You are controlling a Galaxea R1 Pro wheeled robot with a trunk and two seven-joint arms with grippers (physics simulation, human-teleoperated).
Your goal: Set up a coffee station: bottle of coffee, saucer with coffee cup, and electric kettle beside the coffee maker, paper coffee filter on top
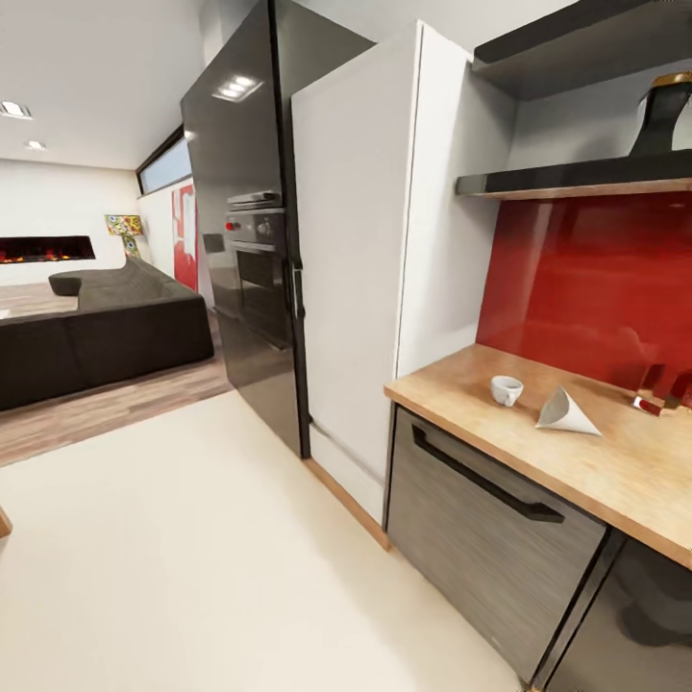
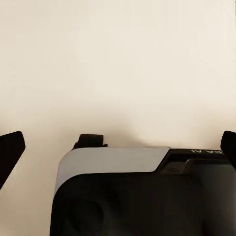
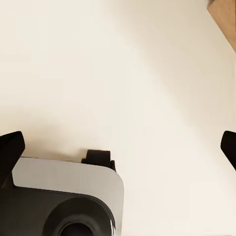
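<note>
Head view: the coffee cup point(image 1: 506, 389) and paper coffee filter point(image 1: 566, 412) lie apart on the wooden bench point(image 1: 615, 461), neither yet placed; most of the setup appears undone. A dark vessel point(image 1: 663, 115) occupies the shelf point(image 1: 577, 179). Left wrist view: the left end effector point(image 2: 118, 147), spread and empty, hangs over the cream floor point(image 2: 118, 59). Right wrist view: the right end effector point(image 3: 118, 145), likewise released, faces floor.

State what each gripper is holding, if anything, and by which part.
Nothing is held. The left gripper and right gripper both hang open over bare floor, fingers spread with nothing between them.
</note>
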